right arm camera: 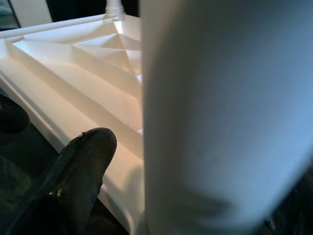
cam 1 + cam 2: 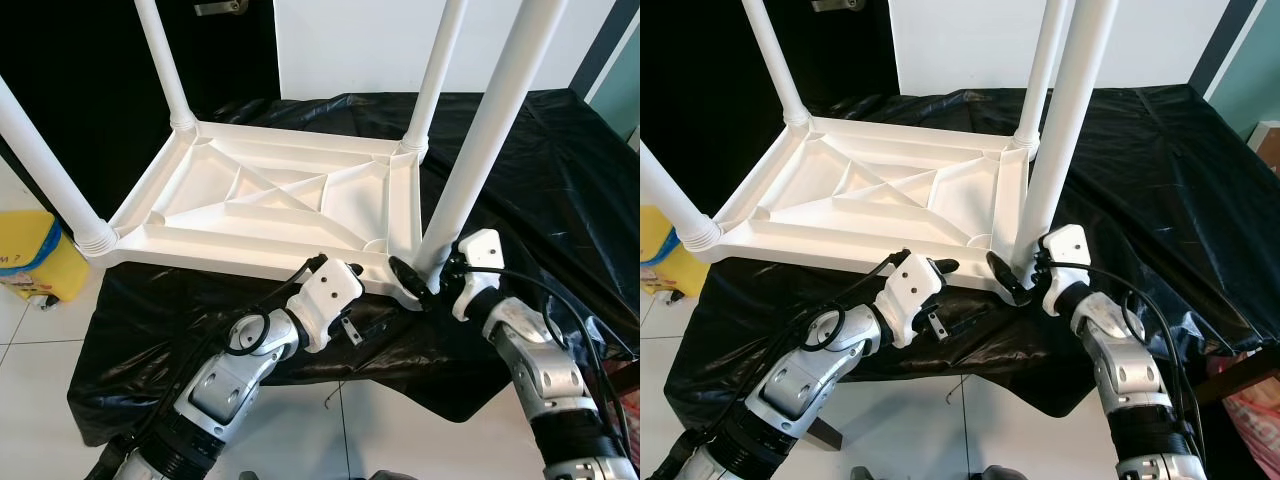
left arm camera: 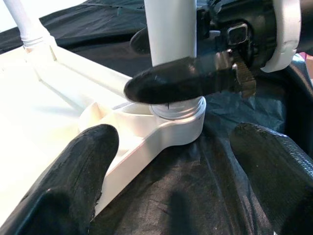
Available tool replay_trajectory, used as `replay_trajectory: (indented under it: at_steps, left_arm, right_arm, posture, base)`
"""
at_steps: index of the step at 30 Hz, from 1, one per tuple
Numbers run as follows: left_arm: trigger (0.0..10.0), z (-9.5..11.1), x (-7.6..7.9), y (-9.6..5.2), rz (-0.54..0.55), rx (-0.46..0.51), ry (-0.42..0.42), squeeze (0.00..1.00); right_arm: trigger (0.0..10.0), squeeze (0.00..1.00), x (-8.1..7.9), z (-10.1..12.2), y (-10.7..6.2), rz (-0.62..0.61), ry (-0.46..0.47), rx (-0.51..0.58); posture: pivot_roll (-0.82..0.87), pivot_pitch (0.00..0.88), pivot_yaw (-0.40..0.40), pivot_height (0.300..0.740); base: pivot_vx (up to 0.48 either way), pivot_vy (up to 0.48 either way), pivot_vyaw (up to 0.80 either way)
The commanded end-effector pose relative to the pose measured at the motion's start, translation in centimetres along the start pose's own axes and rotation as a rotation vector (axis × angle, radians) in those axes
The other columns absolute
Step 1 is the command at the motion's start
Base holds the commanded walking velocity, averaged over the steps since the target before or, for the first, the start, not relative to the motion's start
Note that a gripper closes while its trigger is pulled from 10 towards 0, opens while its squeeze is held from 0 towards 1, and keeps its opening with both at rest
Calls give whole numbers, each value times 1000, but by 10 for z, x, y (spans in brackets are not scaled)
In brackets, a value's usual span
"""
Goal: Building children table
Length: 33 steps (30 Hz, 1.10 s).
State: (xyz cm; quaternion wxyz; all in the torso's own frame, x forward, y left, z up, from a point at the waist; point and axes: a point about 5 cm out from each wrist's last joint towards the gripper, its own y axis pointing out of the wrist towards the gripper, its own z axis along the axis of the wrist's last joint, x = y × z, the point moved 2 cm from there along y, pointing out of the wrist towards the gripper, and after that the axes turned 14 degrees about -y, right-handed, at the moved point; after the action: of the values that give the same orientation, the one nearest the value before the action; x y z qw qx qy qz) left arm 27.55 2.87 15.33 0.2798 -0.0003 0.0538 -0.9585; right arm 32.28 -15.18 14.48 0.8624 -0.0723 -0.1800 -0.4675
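- White plastic children's tabletop [image 2: 270,205]: you have it lying upside down on the black plastic sheet [image 2: 560,190], ribbed underside facing up, near edge toward the robot.
- White round plastic legs: four stand upright in the corner sockets. The near-right leg [image 2: 485,140] is the one you are working on; the far-right leg [image 2: 435,75], far-left leg [image 2: 165,65] and near-left leg [image 2: 45,170] stand apart from the grippers.
- Right gripper [image 2: 425,283]: it sits at the base of the near-right leg, just above the corner socket [image 3: 178,122]. Its black fingers [image 3: 181,83] are clasped around that leg, one in front, one behind.
- Left gripper [image 2: 940,268]: you see it at the tabletop's near edge, just left of that same corner. Its fingers [image 3: 80,171] are spread wide, grasping nothing, one over the rim, one over the sheet.
- Yellow container [image 2: 35,260]: on the white tiled floor [image 2: 30,390] at the far left, near the near-left leg.
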Motion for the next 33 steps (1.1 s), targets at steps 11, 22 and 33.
replay_trajectory:
  at_steps: [11,22,33]
  left_arm:
    - [10000,-3,-3,-1,2,-17,3,0]
    - [10000,-2,-4,-1,0,-16,2,0]
    - [10000,-3,-4,0,-5,-19,-1,0]
  right_arm:
    - [0,0,-8,-11,7,87,-8,-14]
    - [10000,0,-2,-16,4,-22,6,-53]
    - [10000,0,-2,-19,1,-259,31,-129]
  posture:
    - [-96,88,-24,740]
    - [-103,93,-18,740]
    - [-109,93,-14,740]
  base:
    - [0,0,0]
    - [0,0,0]
    - [0,0,0]
